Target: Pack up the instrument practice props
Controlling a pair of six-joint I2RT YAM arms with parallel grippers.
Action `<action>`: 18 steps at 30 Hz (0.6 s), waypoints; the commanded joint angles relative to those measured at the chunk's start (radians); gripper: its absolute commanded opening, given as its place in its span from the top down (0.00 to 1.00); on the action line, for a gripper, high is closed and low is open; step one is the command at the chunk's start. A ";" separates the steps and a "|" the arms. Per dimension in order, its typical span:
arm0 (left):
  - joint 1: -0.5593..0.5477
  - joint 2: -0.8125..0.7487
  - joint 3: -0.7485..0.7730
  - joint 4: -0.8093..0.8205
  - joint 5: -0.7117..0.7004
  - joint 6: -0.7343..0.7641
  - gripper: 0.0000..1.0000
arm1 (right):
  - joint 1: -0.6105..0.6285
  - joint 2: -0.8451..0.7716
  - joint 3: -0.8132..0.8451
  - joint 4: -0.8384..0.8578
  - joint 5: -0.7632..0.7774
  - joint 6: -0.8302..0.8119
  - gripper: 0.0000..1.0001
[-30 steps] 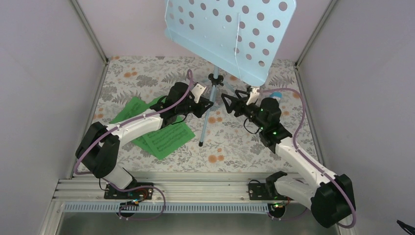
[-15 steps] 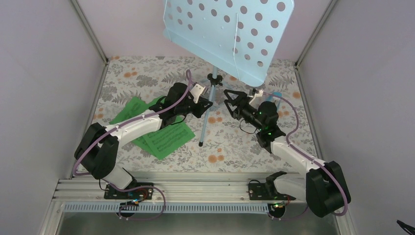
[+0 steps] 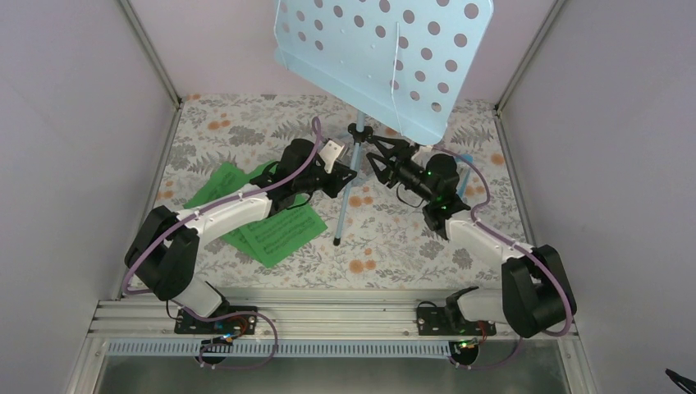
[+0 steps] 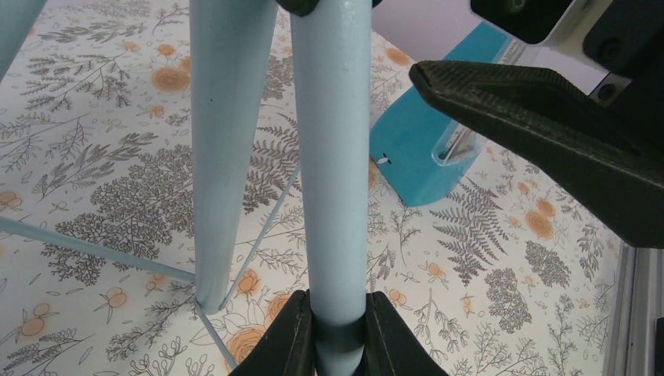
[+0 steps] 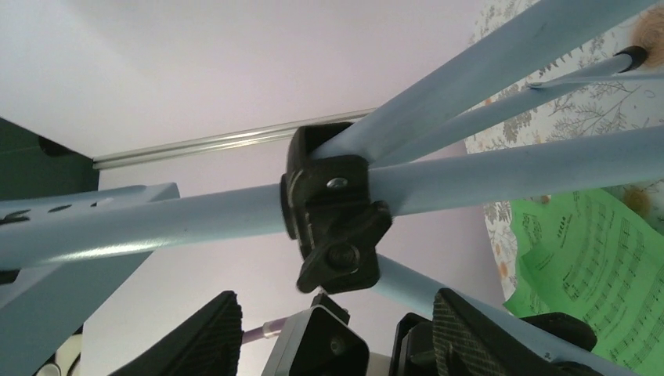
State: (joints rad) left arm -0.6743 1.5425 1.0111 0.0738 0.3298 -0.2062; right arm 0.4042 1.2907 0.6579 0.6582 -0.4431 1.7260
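The pale blue music stand [image 3: 386, 57] stands at the table's middle, its hole-punched desk high up. My left gripper [image 3: 350, 176] is shut on one of the stand's tubes [image 4: 333, 157], which sits pinched between the jaws [image 4: 338, 333]. My right gripper [image 3: 371, 161] is open just right of the tube, its jaws [image 5: 337, 329] spread below the black clamp knob [image 5: 337, 223] without touching it. Green sheet-music pages [image 3: 275, 231] lie on the cloth at the left, also in the right wrist view [image 5: 595, 266]. The blue metronome [image 4: 427, 157] [image 3: 465, 158] stands behind the right arm, mostly hidden.
A floral cloth [image 3: 394, 246] covers the table. Pale enclosure walls [image 3: 82, 123] close in the left, right and back. A metal rail [image 3: 328, 316] with the arm bases runs along the front. The stand's other legs [image 4: 227, 157] spread over the cloth.
My right gripper has moved left, from beside the metronome to the stand's clamp knob, staying open. The left gripper has kept its hold on the tube.
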 commanded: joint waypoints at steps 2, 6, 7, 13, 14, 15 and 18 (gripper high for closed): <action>-0.002 -0.016 -0.011 0.017 -0.005 0.020 0.98 | -0.002 0.039 0.034 0.008 0.011 0.048 0.46; -0.003 -0.017 -0.012 0.021 -0.009 0.023 0.98 | -0.002 0.070 0.068 0.003 0.011 0.027 0.50; -0.004 -0.018 -0.012 0.021 -0.009 0.024 0.98 | -0.001 0.074 0.073 0.004 0.011 0.023 0.54; -0.004 -0.025 -0.022 0.027 -0.011 0.025 0.98 | -0.001 0.072 0.098 -0.034 0.035 -0.016 0.66; -0.004 -0.027 -0.025 0.030 -0.013 0.025 0.98 | -0.002 0.072 0.099 -0.036 0.039 -0.017 0.67; -0.004 -0.029 -0.027 0.032 -0.013 0.024 0.98 | 0.000 0.073 0.098 -0.036 0.044 -0.020 0.69; -0.006 -0.033 -0.032 0.035 -0.011 0.022 0.98 | -0.001 0.084 0.102 -0.033 0.051 -0.026 0.70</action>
State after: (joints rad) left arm -0.6762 1.5383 1.0000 0.0902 0.3267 -0.2062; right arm 0.4042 1.3663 0.7357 0.6323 -0.4271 1.7260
